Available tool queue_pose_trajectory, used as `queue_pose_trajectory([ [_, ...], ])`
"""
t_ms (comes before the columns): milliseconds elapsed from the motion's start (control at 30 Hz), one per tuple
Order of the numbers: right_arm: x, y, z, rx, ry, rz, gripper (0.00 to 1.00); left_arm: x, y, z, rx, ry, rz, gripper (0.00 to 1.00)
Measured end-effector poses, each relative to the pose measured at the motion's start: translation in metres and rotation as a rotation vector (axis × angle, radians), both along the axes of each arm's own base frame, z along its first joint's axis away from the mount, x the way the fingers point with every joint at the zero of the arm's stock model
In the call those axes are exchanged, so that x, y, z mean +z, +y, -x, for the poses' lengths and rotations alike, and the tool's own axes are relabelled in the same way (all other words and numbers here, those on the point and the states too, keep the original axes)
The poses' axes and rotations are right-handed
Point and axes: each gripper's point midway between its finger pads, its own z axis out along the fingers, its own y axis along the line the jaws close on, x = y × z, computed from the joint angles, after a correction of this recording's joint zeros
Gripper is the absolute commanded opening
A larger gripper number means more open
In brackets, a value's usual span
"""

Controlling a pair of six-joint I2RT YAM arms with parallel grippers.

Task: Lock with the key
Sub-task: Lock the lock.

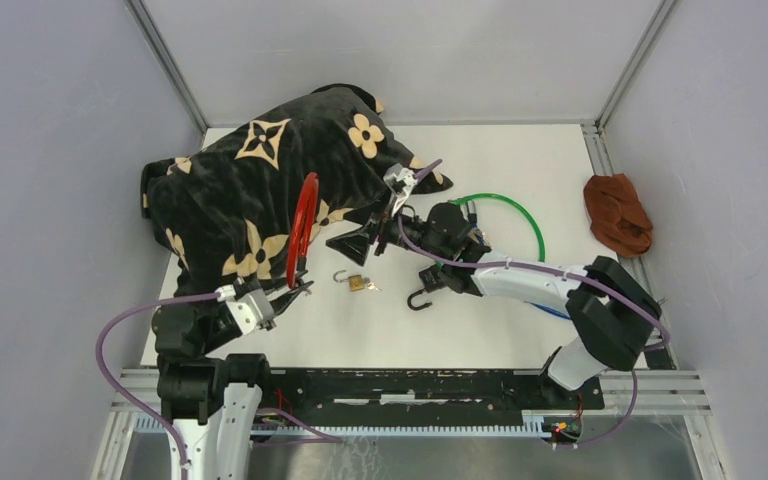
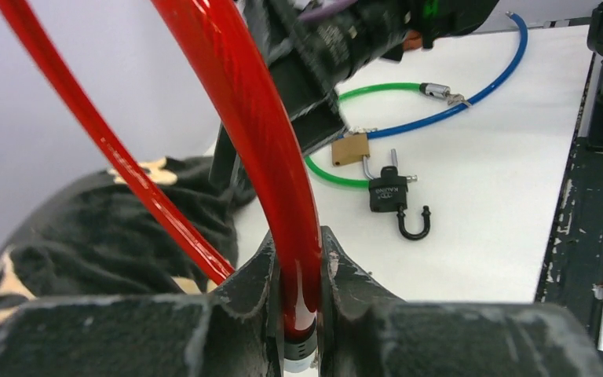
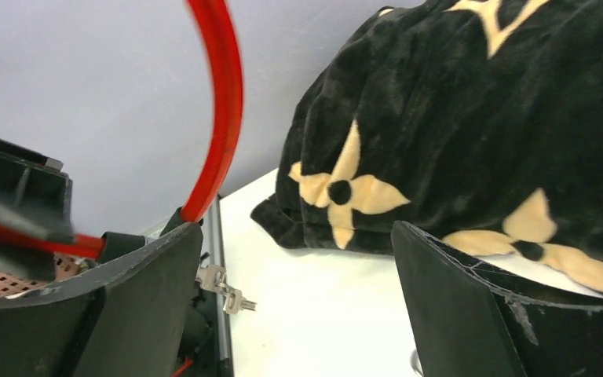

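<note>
Three padlocks lie on the white worktop (image 1: 480,320). The small brass padlock (image 1: 357,283) lies flat with its long axis across the worktop. Its open silver shackle points toward the left arm's side, and a small silver key (image 1: 371,287) is at the opposite end; whether the key sits in the body I cannot tell. Just right of the brass padlock, partly under the right arm, a black padlock (image 2: 387,192) turns its open hooked shackle toward the near edge.

Left of the brass padlock, the left pincer (image 1: 295,290) is clamped on a glossy red cable loop (image 1: 305,225) that stands upright. Just beyond it, the right pincer (image 1: 365,238) is spread wide and holds nothing. Behind that is a black plush blanket with beige flowers (image 1: 250,190).

Farther right are a green cable (image 1: 520,210), a blue cable (image 2: 487,82) and a crumpled brown cloth (image 1: 617,213). Plain grey walls (image 1: 50,150) enclose the worktop.
</note>
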Motion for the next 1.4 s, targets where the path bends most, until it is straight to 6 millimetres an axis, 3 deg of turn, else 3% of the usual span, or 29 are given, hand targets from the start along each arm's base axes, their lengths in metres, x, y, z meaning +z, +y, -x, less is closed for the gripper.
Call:
queue_pose_trajectory([
  [200, 0.002, 0.029, 0.008, 0.057, 0.063, -0.042, 0.94, 0.021, -0.003, 0.002, -0.021, -0.147, 0.014, 0.02],
  [567, 0.052, 0.022, 0.038, 0.228, -0.035, -0.216, 0.9, 0.049, -0.007, 0.011, -0.056, -0.322, 0.034, 0.02],
  [733, 0.071, 0.038, 0.037, 0.262, -0.021, -0.268, 0.84, 0.055, -0.008, 0.014, -0.067, -0.37, 0.025, 0.02],
  [967, 0.075, 0.055, 0.047, 0.302, -0.009, -0.274, 0.5, 0.064, -0.008, 0.015, -0.07, -0.447, 0.022, 0.02],
  [1100, 0.079, 0.059, 0.058, 0.336, -0.022, -0.272, 0.25, 0.069, -0.008, 0.015, -0.07, -0.502, 0.028, 0.02],
  [1400, 0.085, 0.061, 0.064, 0.35, -0.047, -0.283, 0.0, 0.077, -0.005, 0.013, -0.053, -0.583, 0.084, 0.02],
])
